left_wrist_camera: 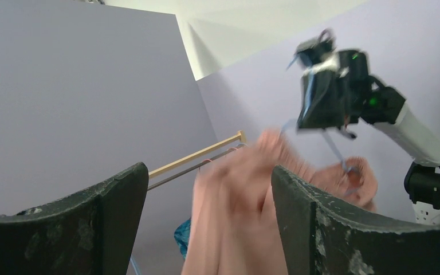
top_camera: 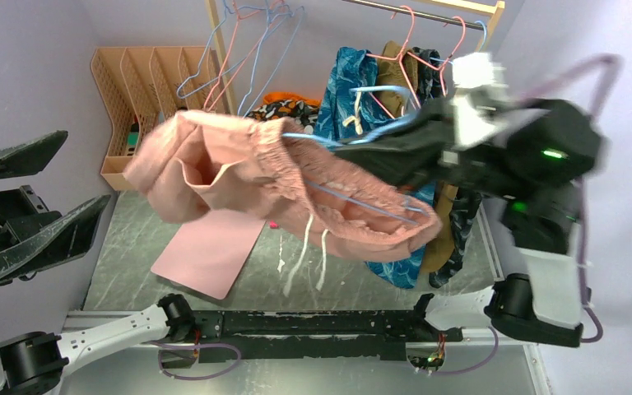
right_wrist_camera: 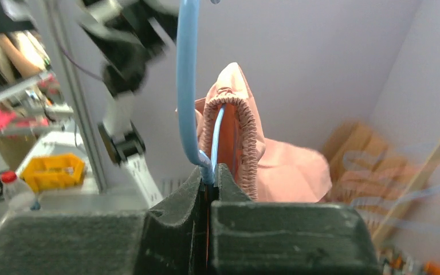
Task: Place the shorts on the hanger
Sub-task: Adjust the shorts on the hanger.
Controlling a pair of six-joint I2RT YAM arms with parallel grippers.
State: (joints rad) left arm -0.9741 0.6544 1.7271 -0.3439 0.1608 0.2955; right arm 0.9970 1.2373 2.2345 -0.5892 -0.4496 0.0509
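Counting from the clothes rail (top_camera: 403, 8): 1 rail, with at least 3 pink wire hangers (top_camera: 407, 49) hooked on it and at least 2 blue wire hangers (top_camera: 214, 58) at its left end; the thin wires overlap, so I can't be sure of more. Hanging under the rail is 1 blue patterned garment (top_camera: 350, 74). In front of the rail are 1 pair of shorts (top_camera: 239, 164) with 2 white drawstring ends (top_camera: 304, 247), and 1 light-blue hanger (right_wrist_camera: 187, 86). Left of the rail stands 1 slotted rack (top_camera: 132, 90). Below the rail lies 1 flat pink board (top_camera: 206, 251). 2 grippers: left gripper (left_wrist_camera: 209, 169), right gripper (right_wrist_camera: 209, 171).
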